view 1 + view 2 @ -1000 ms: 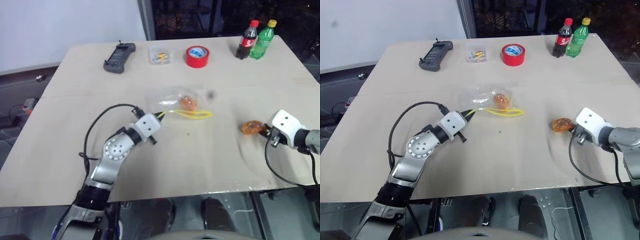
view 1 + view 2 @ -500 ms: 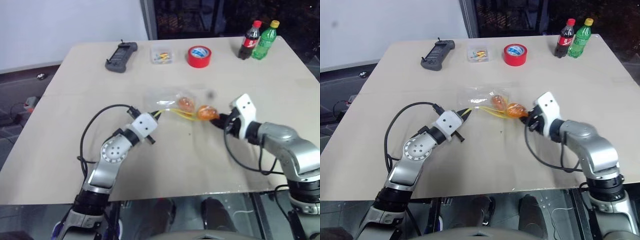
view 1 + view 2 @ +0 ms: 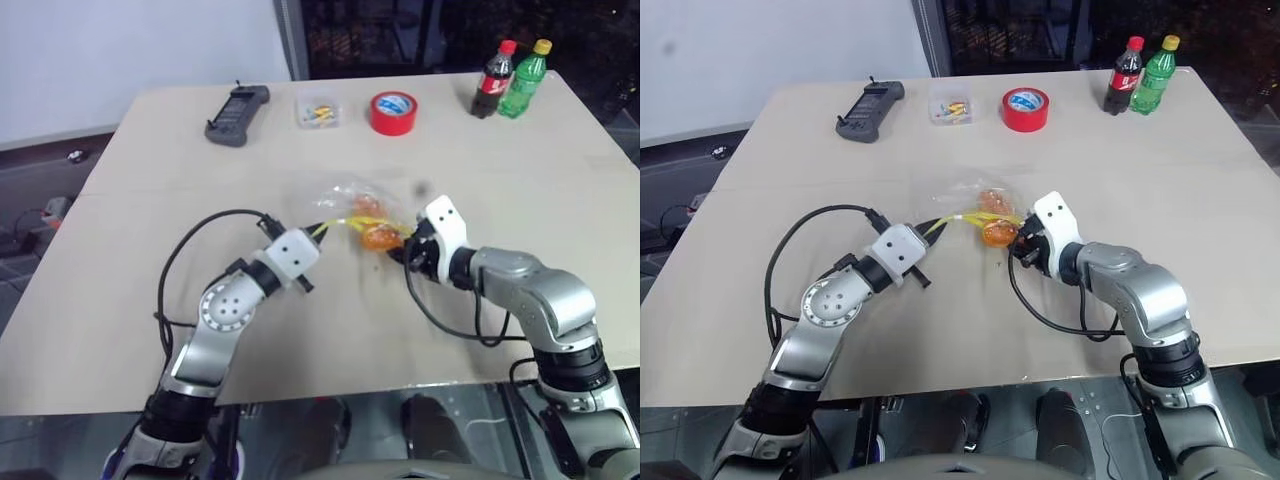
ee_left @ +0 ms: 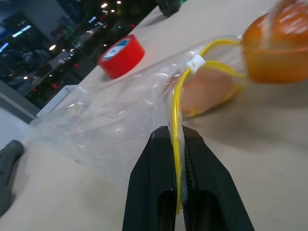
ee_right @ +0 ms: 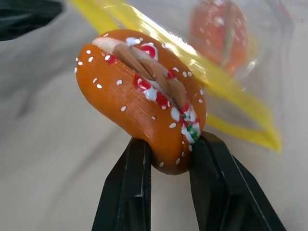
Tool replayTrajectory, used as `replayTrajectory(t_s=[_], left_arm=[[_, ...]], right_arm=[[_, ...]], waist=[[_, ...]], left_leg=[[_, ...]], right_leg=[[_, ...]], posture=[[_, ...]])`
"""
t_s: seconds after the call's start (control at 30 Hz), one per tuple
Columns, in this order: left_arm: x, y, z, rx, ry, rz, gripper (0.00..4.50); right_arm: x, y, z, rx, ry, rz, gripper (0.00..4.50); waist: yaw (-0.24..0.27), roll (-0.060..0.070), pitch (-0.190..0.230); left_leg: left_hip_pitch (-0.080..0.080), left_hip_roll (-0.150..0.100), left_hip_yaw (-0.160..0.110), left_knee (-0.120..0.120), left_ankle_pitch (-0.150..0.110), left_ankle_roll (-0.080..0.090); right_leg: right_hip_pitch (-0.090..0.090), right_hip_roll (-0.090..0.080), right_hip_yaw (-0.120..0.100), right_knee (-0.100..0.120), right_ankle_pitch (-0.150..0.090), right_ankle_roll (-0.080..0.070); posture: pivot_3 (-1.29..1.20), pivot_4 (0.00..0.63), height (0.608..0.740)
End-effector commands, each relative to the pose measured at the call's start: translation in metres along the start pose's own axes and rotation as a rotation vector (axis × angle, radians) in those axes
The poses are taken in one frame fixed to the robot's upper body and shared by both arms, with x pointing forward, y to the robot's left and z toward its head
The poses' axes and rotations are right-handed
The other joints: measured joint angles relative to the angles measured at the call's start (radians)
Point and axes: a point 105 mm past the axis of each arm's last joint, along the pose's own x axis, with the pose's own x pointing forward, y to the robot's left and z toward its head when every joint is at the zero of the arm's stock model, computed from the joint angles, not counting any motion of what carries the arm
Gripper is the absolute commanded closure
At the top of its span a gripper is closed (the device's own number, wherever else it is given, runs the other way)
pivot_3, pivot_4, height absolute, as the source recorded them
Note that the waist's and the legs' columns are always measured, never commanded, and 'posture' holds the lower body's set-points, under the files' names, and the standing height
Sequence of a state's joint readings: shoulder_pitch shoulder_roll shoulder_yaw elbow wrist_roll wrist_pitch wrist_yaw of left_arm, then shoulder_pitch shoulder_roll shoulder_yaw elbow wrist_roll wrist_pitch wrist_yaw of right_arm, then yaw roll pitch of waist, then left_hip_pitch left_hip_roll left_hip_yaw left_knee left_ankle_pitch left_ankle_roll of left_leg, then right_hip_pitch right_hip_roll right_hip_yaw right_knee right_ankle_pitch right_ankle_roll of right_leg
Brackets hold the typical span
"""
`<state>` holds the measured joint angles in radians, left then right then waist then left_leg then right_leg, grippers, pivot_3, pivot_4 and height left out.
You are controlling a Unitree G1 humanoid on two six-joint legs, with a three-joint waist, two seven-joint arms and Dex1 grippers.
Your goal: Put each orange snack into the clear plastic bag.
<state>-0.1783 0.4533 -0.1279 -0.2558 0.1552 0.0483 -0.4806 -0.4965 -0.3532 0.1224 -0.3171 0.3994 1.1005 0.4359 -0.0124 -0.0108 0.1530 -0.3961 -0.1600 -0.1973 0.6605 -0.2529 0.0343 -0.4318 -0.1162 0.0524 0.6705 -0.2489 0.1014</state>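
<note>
The clear plastic bag point(image 3: 335, 195) lies mid-table with its mouth lifted. My left gripper point(image 4: 175, 132) is shut on the bag's yellow seal strip point(image 4: 179, 101). One orange snack point(image 3: 366, 207) sits inside the bag and shows through the plastic point(image 4: 207, 91). My right gripper point(image 5: 168, 149) is shut on a second orange snack point(image 5: 139, 96), a speckled bun with a red and white filling. It holds that snack point(image 3: 378, 238) right at the bag's yellow mouth, just above the table point(image 3: 560, 180).
Along the far edge stand a black controller point(image 3: 238, 102), a small clear box of coloured bits point(image 3: 320, 110), a red tape roll point(image 3: 394, 112), a cola bottle point(image 3: 497, 80) and a green bottle point(image 3: 526, 78). A black cable loops off my left forearm.
My right gripper has carried the second snack from the table's right side leftward to the bag's mouth and rolled its wrist. The left gripper has kept its hold on the seal strip.
</note>
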Motion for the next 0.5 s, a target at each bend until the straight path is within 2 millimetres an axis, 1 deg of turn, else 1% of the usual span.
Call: replayTrajectory(t_s=[0.03, 0.13, 0.27, 0.37, 0.43, 0.5], left_arm=[[-0.005, -0.002, 0.014, 0.048, -0.053, -0.022, 4.5], [-0.009, -0.006, 0.009, 0.046, -0.034, -0.043, 4.5], [-0.013, -0.006, 0.005, 0.045, -0.021, -0.05, 4.5], [-0.014, -0.003, 0.004, 0.039, -0.017, -0.039, 4.5], [-0.014, -0.002, 0.004, 0.038, -0.017, -0.037, 4.5], [-0.013, -0.004, 0.005, 0.031, -0.021, -0.039, 4.5]], right_arm=[[0.008, -0.004, 0.015, 0.046, -0.064, -0.019, 3.38], [0.012, -0.006, 0.021, 0.153, -0.101, 0.001, 3.38], [0.015, -0.007, 0.025, 0.217, -0.115, 0.022, 3.38], [0.019, -0.016, 0.02, 0.178, -0.084, -0.048, 3.38], [0.022, -0.02, 0.019, 0.097, -0.071, -0.105, 3.38], [0.027, -0.013, 0.022, 0.084, -0.085, -0.102, 3.38]], waist=[[-0.005, 0.0, 0.0], [-0.003, 0.0, 0.0], [-0.003, 0.0, 0.0], [-0.003, 0.001, 0.0], [-0.003, 0.001, 0.0], [-0.006, 0.001, 0.0]], left_leg=[[0.0, 0.0, 0.0, 0.0, 0.0, 0.0], [0.001, 0.001, 0.0, -0.001, 0.0, 0.0], [0.001, 0.0, 0.0, -0.001, 0.0, 0.0], [0.001, 0.0, 0.0, -0.001, 0.0, 0.0], [0.001, 0.0, 0.0, -0.001, 0.0, 0.0], [0.001, 0.0, 0.0, -0.001, 0.0, 0.0]], right_leg=[[0.0, 0.0, 0.0, 0.0, 0.0, 0.0], [0.0, 0.001, 0.0, 0.0, 0.0, 0.0], [0.0, 0.001, 0.0, 0.0, 0.0, 0.0], [0.0, 0.001, 0.0, 0.0, 0.0, 0.0], [0.0, 0.001, 0.0, 0.0, 0.0, 0.0], [0.0, 0.001, 0.0, 0.0, 0.0, 0.0]], posture=[[0.0, 0.15, 0.74], [0.0, 0.15, 0.74], [0.0, 0.15, 0.74], [0.0, 0.15, 0.74], [0.0, 0.15, 0.74], [0.0, 0.15, 0.74]])
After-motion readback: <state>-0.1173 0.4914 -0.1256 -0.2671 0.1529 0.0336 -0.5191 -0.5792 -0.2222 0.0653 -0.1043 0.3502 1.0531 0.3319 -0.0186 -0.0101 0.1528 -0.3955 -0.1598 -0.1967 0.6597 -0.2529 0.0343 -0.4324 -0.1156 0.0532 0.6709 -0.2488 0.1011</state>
